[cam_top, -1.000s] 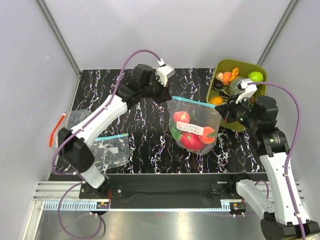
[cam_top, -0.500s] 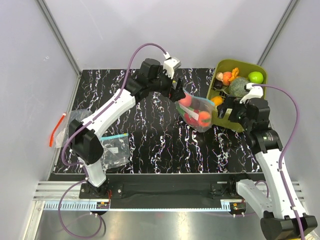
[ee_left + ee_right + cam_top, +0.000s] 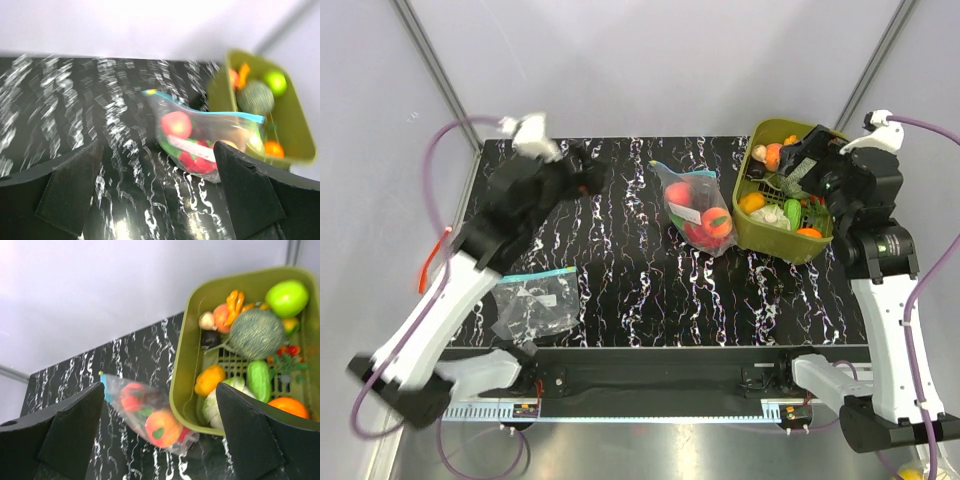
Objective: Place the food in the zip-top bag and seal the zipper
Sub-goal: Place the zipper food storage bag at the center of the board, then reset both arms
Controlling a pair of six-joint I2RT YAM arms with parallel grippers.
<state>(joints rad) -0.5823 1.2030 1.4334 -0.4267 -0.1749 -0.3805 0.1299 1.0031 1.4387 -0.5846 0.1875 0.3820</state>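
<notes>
zip-top bag [image 3: 692,200] holds red/peach food [image 3: 718,222]; olive tub [image 3: 780,244] beside, w/ veg [image 3: 763,203]

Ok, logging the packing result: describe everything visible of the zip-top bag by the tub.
The zip-top bag is crinkly clear plastic with a blue-green zipper along its mouth; whether sealed is unclear. Holding red, green and peach toy food, it lies on the black marbled table beside the olive-green tub; nothing grips it.

Held the left gripper [image 3: 583,180] raised and spread wide, with nothing between its fingers [image 3: 70,192]. Showed the left arm [image 3: 455,292] smeared by blur from overhead, slanting from its base toward the far left. Held the right gripper [image 3: 810,155] likewise agape and empty, with the right arm [image 3: 885,310] near upright and bent leftward at the wrist.
</notes>
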